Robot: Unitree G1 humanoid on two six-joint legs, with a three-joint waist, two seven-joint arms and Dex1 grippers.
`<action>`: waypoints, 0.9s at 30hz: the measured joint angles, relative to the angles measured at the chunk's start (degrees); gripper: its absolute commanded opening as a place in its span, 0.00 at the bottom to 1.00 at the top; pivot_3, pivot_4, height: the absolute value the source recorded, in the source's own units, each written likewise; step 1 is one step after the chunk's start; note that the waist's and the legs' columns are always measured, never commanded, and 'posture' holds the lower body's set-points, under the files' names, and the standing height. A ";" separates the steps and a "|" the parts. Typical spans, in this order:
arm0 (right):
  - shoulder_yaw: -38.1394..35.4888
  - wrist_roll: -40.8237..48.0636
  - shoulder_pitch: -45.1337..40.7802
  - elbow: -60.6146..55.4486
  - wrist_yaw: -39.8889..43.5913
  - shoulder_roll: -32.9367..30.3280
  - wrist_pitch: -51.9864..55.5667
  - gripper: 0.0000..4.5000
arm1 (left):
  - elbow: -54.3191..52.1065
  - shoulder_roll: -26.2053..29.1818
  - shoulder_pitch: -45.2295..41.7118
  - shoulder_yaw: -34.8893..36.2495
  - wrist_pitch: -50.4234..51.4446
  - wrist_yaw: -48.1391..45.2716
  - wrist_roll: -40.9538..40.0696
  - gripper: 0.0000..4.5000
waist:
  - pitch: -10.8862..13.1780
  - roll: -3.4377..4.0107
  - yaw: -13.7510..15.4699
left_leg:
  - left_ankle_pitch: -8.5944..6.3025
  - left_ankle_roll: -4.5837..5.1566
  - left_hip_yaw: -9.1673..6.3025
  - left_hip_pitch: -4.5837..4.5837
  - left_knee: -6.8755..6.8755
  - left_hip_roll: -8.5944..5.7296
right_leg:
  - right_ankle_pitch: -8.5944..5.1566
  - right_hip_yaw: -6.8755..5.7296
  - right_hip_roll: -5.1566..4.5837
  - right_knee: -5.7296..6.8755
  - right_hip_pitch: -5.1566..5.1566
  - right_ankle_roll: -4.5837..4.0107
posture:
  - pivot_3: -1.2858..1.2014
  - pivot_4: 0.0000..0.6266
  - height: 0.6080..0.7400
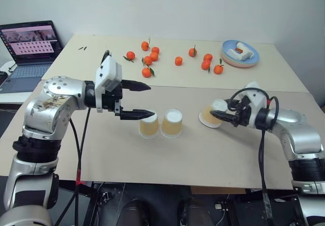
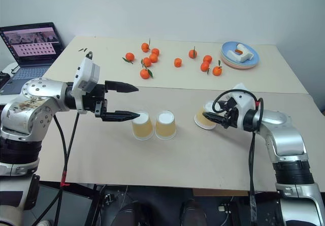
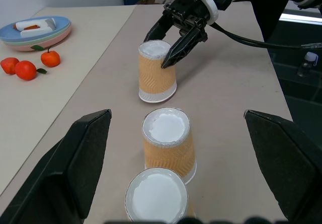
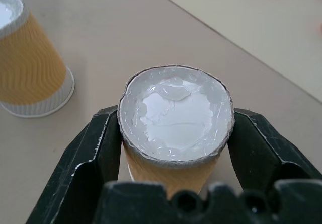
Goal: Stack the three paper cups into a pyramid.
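Two paper cups (image 1: 149, 126) (image 1: 171, 124) stand upside down and side by side at the middle of the table, white bases up. Just left of them and slightly above, my left gripper (image 1: 151, 101) is open and holds nothing; its lower finger (image 3: 75, 168) reaches over the left cup's base. To the right, the third paper cup (image 1: 209, 115) is also base up and tilts a little. My right gripper (image 1: 216, 113) is shut on it, with a finger (image 4: 95, 148) pressed against each side just under the base. I cannot tell whether its rim touches the table.
Several tangerines (image 1: 150, 58) lie scattered across the far half of the table. A blue plate (image 1: 231, 57) with a small white object stands at the far right. An open laptop (image 1: 30, 45) sits beyond the table's left edge.
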 measured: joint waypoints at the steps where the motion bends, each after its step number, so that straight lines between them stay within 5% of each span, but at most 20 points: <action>1: 0.01 0.27 -1.67 0.00 0.05 0.27 0.50 0.62 | 0.05 0.04 0.54 0.16 -0.08 0.29 0.06 1.00 | 0.01 0.01 -0.12 | 0.00 0.00 0.02 0.00 0.00 0.00 | 0.00 0.03 0.00 0.01 -0.02 0.00 | 0.52 0.24 0.59; 9: 0.19 6.46 -19.30 -3.67 4.46 -2.52 9.94 0.62 | 2.30 2.38 7.27 3.71 -0.92 4.11 1.24 1.00 | 0.08 0.14 -0.54 | 0.00 0.00 0.06 0.00 -0.05 0.06 | 0.01 0.08 0.05 -0.01 -0.09 -0.02 | 0.52 0.24 0.59; 16: 8.35 13.66 -34.42 -6.72 12.82 0.58 21.40 0.62 | -0.25 3.72 13.58 7.62 0.47 8.51 0.74 1.00 | 0.08 0.15 -0.73 | -0.01 -0.01 0.06 -0.01 -0.08 0.05 | 0.02 0.06 0.03 0.00 -0.10 -0.04 | 0.52 0.24 0.59; 27: 20.46 8.73 -34.72 -5.35 18.27 4.57 16.75 0.62 | -8.25 5.52 18.08 8.16 3.99 9.02 -2.45 1.00 | 0.05 0.09 -0.16 | -0.01 0.00 0.07 -0.03 -0.07 -0.02 | 0.02 0.01 -0.05 0.00 -0.09 -0.03 | 0.52 0.24 0.59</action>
